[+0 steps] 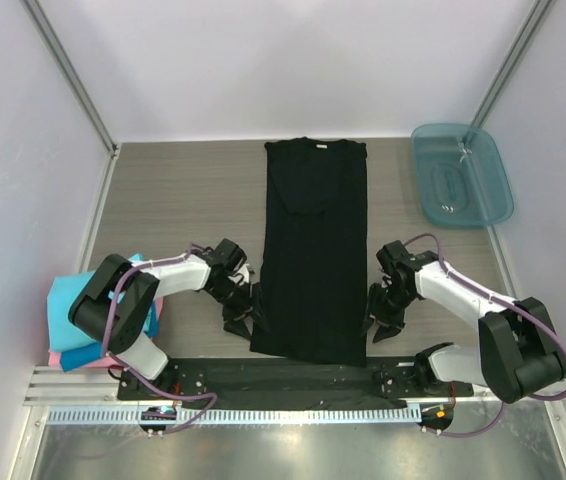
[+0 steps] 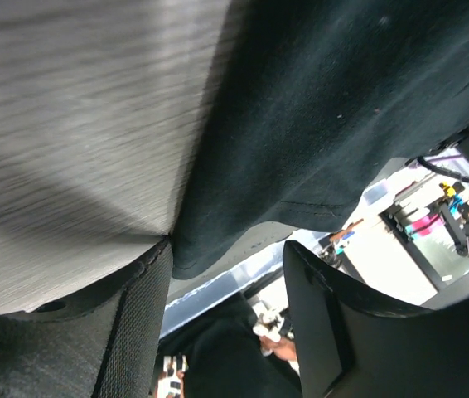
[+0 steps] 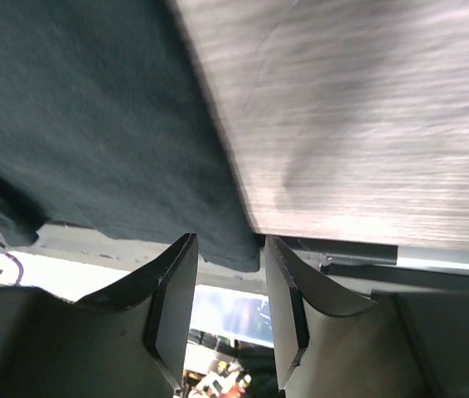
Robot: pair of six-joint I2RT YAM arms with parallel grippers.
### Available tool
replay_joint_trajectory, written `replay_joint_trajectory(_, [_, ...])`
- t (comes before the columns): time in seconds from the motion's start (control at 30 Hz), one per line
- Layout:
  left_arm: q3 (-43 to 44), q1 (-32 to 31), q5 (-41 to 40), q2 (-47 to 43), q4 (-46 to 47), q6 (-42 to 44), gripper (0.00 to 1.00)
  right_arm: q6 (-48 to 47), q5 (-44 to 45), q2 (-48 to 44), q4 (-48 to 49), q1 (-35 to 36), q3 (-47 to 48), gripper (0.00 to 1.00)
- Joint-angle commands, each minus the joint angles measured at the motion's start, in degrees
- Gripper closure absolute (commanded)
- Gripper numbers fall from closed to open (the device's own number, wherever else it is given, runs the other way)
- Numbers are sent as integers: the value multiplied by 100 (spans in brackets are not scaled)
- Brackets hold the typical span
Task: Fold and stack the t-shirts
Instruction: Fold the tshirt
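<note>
A black t-shirt [image 1: 313, 250], folded into a long narrow strip, lies flat down the middle of the table, collar at the far end. My left gripper [image 1: 246, 312] sits low at its near left corner and stands open. In the left wrist view that corner of the shirt [image 2: 193, 253] lies just beyond the left finger [image 2: 135, 323], and nothing is clamped. At the near right corner my right gripper [image 1: 378, 322] is open too. The right wrist view shows the shirt's corner [image 3: 239, 249] lying between the fingertips [image 3: 176, 282].
Folded turquoise, blue and pink t-shirts [image 1: 68, 315] are stacked at the table's left edge, beside the left arm. A translucent teal tray [image 1: 460, 175] stands at the far right. The dark base rail [image 1: 273, 375] runs just in front of the shirt's near hem.
</note>
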Motion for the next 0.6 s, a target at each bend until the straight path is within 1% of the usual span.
replay_joint_trajectory(0.0, [-158,-180,-856,320,66,141,42,254,-162,9,-132,183,-48,56])
replay_joint_trajectory(0.1, [-272,-330,-944,294,-22,88,43,429,-364,105,167,253,-364,56])
replay_joint_trajectory(0.2, [-351,-347,-953,249,-39,53,45,535,-575,184,440,384,-514,56])
replay_joint_trajectory(0.33, [-307,-347,-918,284,-48,35,54,570,-637,281,510,526,-532,58])
replay_joint_trajectory(0.43, [-255,-347,-900,311,-48,35,62,641,-821,369,791,526,-620,60])
replay_joint_trajectory(0.5, [-246,-347,-909,285,-83,53,67,667,-927,413,967,526,-620,64])
replay_joint_trajectory(0.53, [-237,-347,-909,267,-83,53,76,650,-953,404,985,526,-611,67])
replay_joint_trajectory(0.57, [-228,-347,-918,241,-101,70,83,615,-953,387,985,526,-585,80])
